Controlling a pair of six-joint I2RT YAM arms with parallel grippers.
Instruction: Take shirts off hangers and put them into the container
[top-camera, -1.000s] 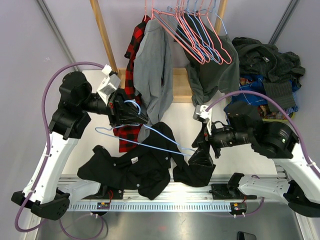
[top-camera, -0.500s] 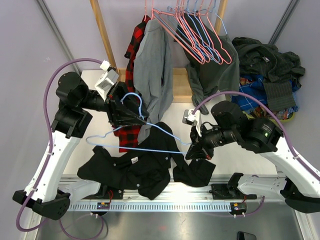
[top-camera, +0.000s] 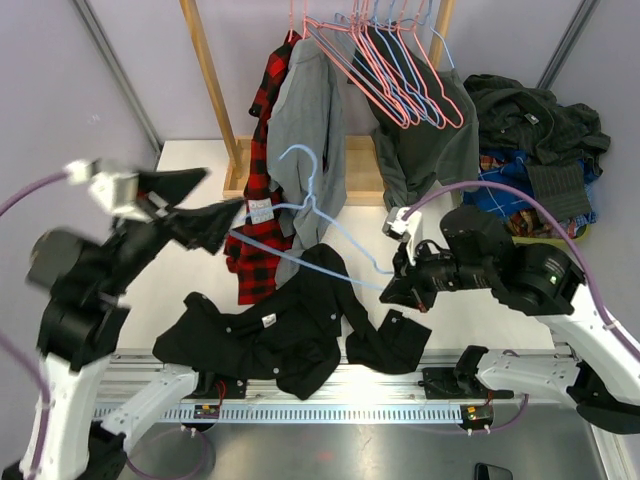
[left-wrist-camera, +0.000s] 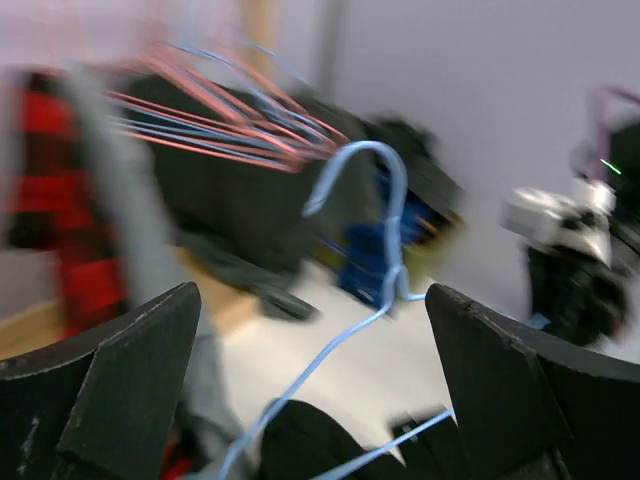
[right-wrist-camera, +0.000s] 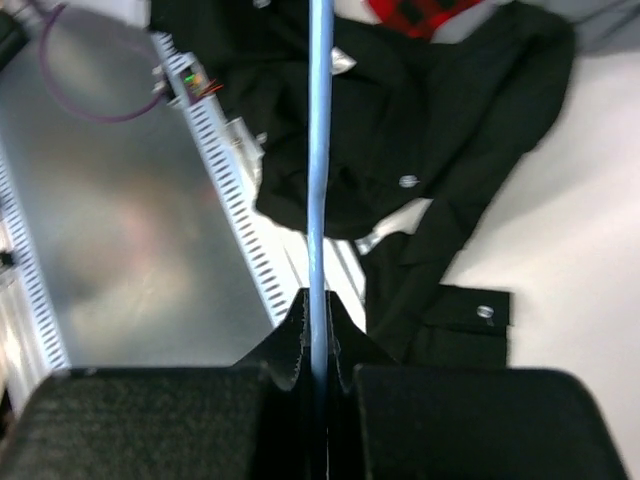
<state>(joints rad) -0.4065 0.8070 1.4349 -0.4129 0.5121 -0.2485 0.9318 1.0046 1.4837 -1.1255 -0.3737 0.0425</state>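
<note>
Since the black shirt (top-camera: 290, 335) lies crumpled on the tabletop (top-camera: 355, 228) just below and left of the right gripper (top-camera: 392, 288), seemingly free of its wire, the light blue hanger (top-camera: 310, 190) juts up bare, pinched tight at one lower corner, probably to be set aside. The left gripper (left-wrist-camera: 310, 290) is spread wide, holding nothing, the hook just ahead of it. Bare tabletop lies beyond both, but the container (top-camera: 574, 234) sits right of the right gripper, nearly buried under clothes.

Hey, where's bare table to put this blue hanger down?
Bare table lies between the grey shirt, the black shirt and the right gripper, shut on the blue hanger; another patch lies left of the plaid shirt. The black shirt crowds the front middle.
</note>
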